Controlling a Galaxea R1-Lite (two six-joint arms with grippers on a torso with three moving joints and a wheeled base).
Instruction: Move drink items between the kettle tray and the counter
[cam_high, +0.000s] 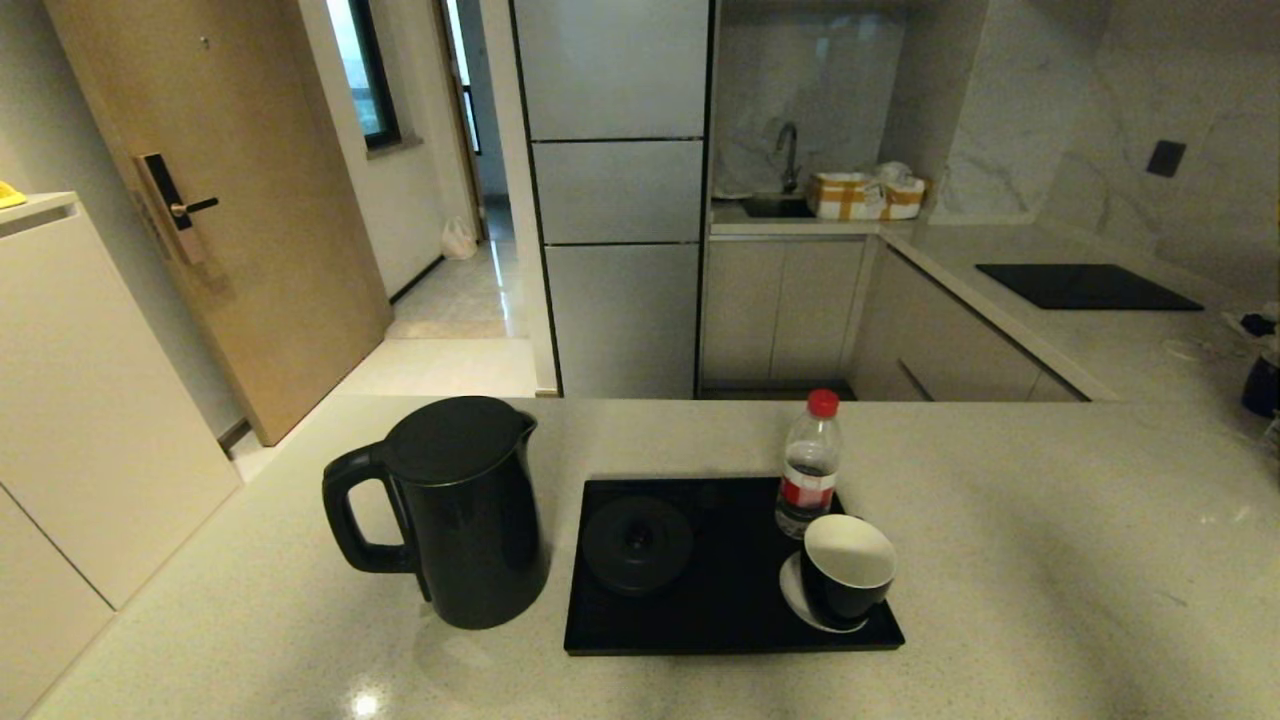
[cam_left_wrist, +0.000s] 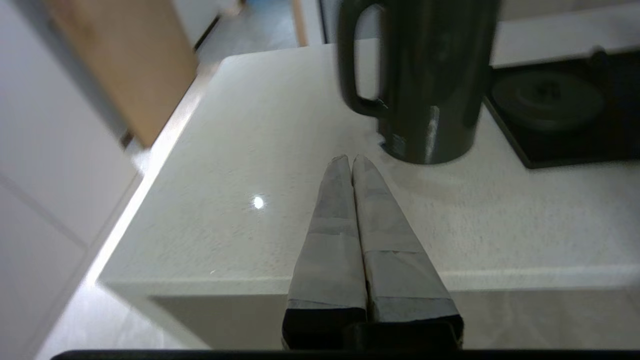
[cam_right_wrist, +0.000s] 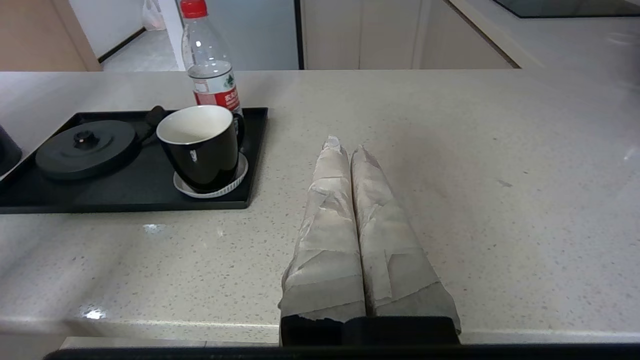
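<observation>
The kettle stands upright on the counter, just left of the tray and off it, its loop handle turned away from the tray. On the tray the round kettle base sits bare at the left half. At the right half the cup rests on a small white saucer, and the bottle stands upright just behind the cup, at the tray's far right corner.

The left gripper shows only in the left wrist view. Its 2 taped fingers are pressed together with no gap and hold nothing. It hovers over the counter's near edge, tips aimed toward the kettle, which stands near and just ahead of them, its handle on the side away from the tray; there is no contact.

The right gripper shows only in the right wrist view. Its 2 wrapped fingers are likewise closed tight on nothing. It sits above bare counter beside the tray's right edge, with the cup and bottle off to the side nearer the kettle base, apart from the tips.

Farther back, a black cooktop lies on the side counter.
</observation>
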